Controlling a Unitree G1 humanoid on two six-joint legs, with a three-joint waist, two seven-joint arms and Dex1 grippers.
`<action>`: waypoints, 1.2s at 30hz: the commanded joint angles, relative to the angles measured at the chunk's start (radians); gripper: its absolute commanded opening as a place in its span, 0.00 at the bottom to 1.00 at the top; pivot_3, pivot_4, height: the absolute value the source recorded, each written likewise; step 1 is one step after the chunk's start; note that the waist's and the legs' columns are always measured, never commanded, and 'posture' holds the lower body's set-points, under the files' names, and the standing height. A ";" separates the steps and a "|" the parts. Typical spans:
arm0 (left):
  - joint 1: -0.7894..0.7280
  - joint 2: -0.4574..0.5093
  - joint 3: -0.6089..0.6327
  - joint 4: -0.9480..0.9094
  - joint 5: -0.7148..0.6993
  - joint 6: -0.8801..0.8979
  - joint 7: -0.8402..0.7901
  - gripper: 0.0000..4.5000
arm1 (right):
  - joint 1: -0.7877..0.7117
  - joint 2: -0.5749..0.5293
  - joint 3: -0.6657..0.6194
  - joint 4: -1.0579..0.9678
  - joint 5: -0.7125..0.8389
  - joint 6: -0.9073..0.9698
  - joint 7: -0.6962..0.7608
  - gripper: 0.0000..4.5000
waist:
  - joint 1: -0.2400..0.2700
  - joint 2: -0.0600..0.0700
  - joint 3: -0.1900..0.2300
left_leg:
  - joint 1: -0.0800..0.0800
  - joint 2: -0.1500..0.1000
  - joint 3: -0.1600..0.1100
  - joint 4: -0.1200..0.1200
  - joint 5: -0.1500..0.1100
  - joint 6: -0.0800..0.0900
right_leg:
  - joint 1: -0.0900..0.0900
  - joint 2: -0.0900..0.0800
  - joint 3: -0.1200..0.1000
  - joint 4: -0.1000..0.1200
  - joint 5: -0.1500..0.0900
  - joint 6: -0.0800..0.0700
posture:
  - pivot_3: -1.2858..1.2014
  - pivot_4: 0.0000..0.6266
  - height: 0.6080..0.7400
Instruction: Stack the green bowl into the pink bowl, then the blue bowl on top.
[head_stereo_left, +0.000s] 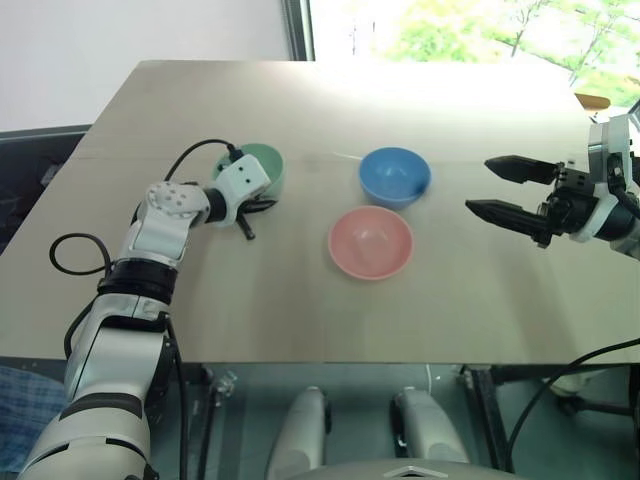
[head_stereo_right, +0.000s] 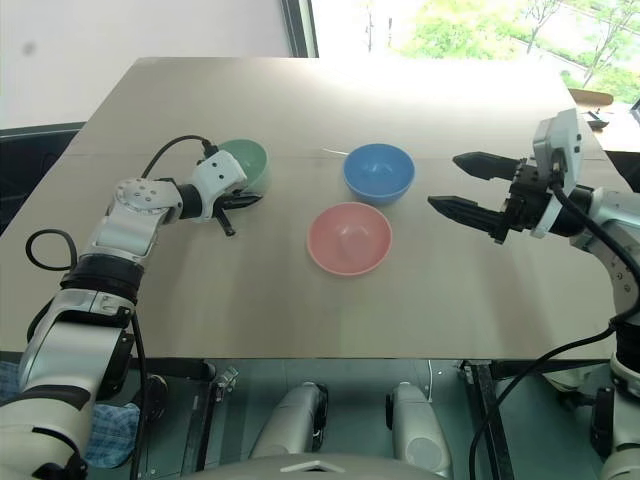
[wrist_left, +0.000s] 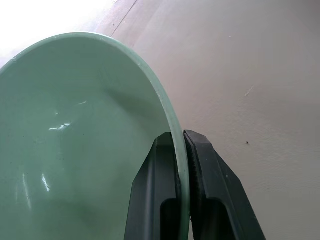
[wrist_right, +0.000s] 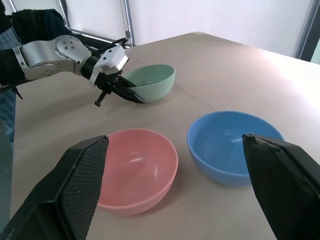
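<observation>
The green bowl (head_stereo_left: 268, 160) sits at the table's far left. My left gripper (wrist_left: 181, 137) is shut on its near rim, one finger inside the wall and one outside. The pink bowl (head_stereo_left: 370, 242) stands upright and empty in the middle of the table. Just behind it, a little to the right, is the blue bowl (head_stereo_left: 395, 175), also empty. My right gripper (head_stereo_left: 480, 185) hangs open above the table to the right of both bowls, pointing at them, with nothing between its fingers.
The bowls rest on a light brown table (head_stereo_left: 250, 310), whose front edge runs close below the pink bowl. A black cable (head_stereo_left: 75, 255) loops off my left arm near the table's left edge. A bright window lies beyond the far edge.
</observation>
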 joint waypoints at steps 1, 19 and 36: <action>-0.038 -0.015 0.031 -0.073 -0.031 0.002 -0.017 0.01 | 0.009 -0.029 -0.024 -0.011 0.015 -0.029 0.009 1.00 | 0.000 0.000 0.000 | 0.000 0.000 0.000 0.001 0.000 0.000 | 0.000 0.000 0.000 0.001 0.000 0.000 | 0.52 0.24 1.00; 0.077 -0.085 -0.081 -0.633 -0.271 -0.225 -0.426 0.01 | 0.026 -0.034 0.001 -0.039 0.053 -0.026 -0.016 1.00 | -0.001 0.000 0.000 | 0.001 0.000 0.001 0.003 0.000 0.000 | 0.000 0.000 0.002 0.003 0.000 0.000 | 0.52 0.24 1.00; 0.120 -0.101 0.033 -0.663 -0.457 -0.033 -0.378 0.93 | 0.056 -0.045 0.003 -0.045 0.057 -0.042 -0.018 1.00 | -0.002 0.000 0.000 | 0.001 0.001 0.001 0.003 0.000 0.000 | 0.000 0.001 0.002 0.002 0.000 0.000 | 0.52 0.24 1.00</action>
